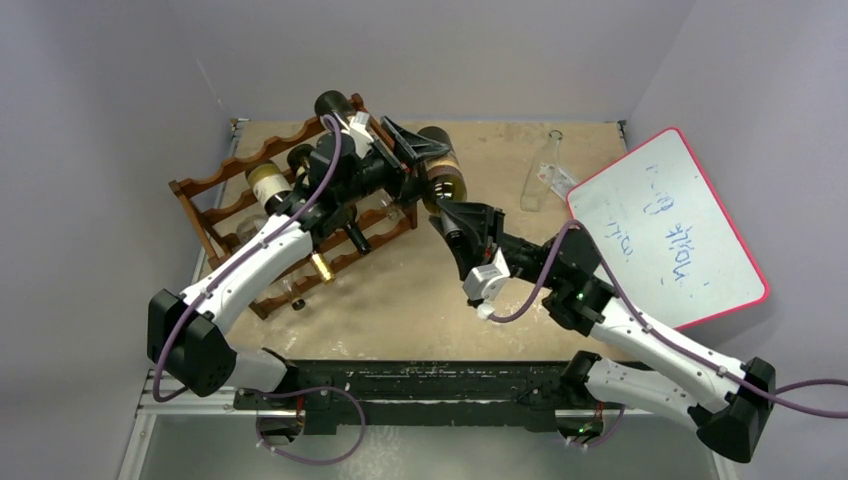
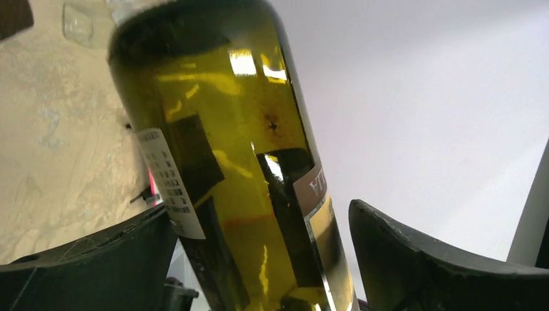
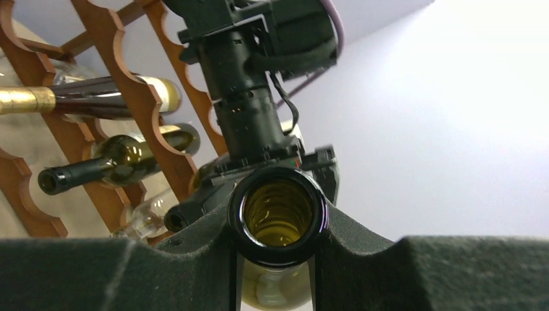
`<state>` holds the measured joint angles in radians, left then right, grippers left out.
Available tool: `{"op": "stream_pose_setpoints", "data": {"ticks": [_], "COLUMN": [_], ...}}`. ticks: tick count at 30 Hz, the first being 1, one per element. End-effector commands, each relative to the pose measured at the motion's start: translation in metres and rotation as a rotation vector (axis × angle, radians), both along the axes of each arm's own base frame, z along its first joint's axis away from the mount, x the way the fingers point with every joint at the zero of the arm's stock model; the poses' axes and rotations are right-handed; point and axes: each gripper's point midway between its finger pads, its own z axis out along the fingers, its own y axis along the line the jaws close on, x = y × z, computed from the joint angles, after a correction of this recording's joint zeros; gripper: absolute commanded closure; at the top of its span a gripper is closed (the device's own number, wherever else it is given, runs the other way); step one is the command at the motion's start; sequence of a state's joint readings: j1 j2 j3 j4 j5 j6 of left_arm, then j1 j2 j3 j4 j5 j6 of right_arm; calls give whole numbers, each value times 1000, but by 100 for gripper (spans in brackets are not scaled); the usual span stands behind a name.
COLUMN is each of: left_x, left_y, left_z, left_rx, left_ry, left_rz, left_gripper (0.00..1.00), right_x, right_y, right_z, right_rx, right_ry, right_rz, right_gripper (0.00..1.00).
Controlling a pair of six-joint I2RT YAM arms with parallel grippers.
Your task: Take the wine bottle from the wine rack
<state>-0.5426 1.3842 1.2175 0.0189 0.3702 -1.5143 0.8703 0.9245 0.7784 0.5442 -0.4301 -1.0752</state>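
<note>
Tabletop (image 1: 420, 300): tan board, surface mottled and scuffed with pale patches.

Right side: whiteboard (image 1: 665, 225), pink-red frame, rounded corners, sitting askew. Blue and green handwriting on it, not legible.

Just beside the whiteboard's far-left corner: clear glass bottle (image 1: 538, 185) standing upright, small white label.

Left side: other bottles lying flat, among them a cream-labelled bottle (image 1: 268, 185) and a gold-foil neck (image 1: 322, 266). The right wrist view shows a green bottle (image 3: 116, 161) with an open mouth.

Plain grey walls behind.

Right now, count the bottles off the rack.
2. The green wine bottle is held at its neck by the right gripper; a clear bottle stands beside the whiteboard. Others may be hidden.
</note>
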Motion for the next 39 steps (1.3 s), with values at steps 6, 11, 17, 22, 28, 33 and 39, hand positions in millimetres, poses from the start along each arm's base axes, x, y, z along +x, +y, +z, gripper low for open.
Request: {"op": "stream_pose_setpoints", "data": {"ticks": [6, 11, 17, 22, 28, 33, 39], "left_x": [12, 12, 5, -10, -29, -45, -60], "left_y": [12, 23, 46, 69, 104, 121, 138], "left_z": [60, 61, 77, 111, 138, 148, 144], "left_rx": [-134, -30, 85, 158, 288, 369, 472], "left_ry": [-236, -291, -395, -533, -672, -749, -771], "left_rz": [56, 110, 193, 256, 362, 387, 396], "left_gripper": [0, 0, 0, 0, 0, 0, 0], "right_x": [-14, 5, 31, 53, 78, 108, 133], "right_y": [-39, -59, -81, -97, -109, -141, -182], "right_z": [63, 73, 61, 34, -4, -29, -46], "right_rx": [210, 296, 385, 455, 526, 626, 751], "right_ry": [-101, -23, 159, 350, 538, 662, 704], "right_rz": [-61, -189, -335, -461, -561, -631, -729], "right_gripper": [100, 100, 100, 100, 100, 100, 100]}}
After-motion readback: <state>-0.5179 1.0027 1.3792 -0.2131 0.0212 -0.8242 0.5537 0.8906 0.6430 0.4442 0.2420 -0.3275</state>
